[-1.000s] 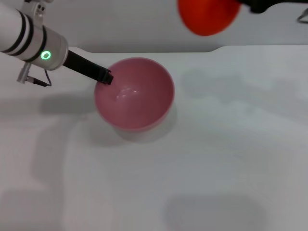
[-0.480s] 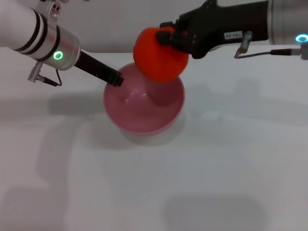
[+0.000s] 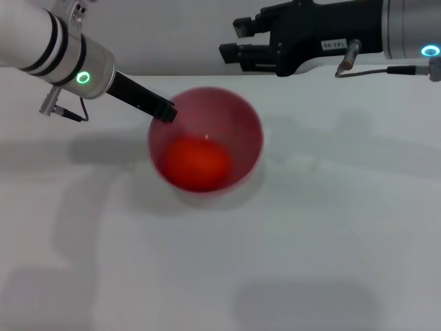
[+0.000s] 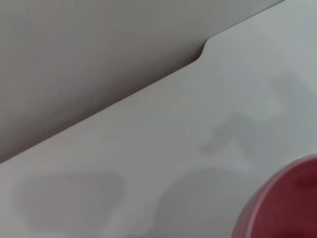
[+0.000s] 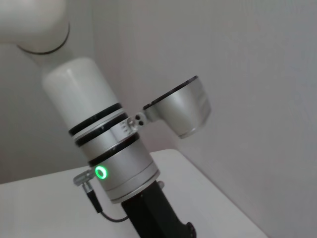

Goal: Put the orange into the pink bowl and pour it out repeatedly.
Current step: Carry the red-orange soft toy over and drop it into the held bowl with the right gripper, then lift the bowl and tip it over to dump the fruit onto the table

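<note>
The pink bowl [image 3: 238, 124] stands on the white table [image 3: 310, 227], and its rim also shows in the left wrist view [image 4: 290, 201]. The orange [image 3: 200, 162] lies inside the bowl at its bottom. My left gripper [image 3: 164, 110] is shut on the bowl's left rim. My right gripper [image 3: 233, 40] hovers above the bowl's far side, open and empty, with its fingers apart.
The table's far edge [image 3: 331, 69] with a notch runs just behind the bowl, against a grey wall. The right wrist view shows only my left arm [image 5: 114, 163], the wall and a corner of the table. Bare table surface lies in front of and to the right of the bowl.
My right gripper came in over the bowl with the orange and let it go; the orange now lies in the bowl. The bowl and left gripper shifted slightly right.
</note>
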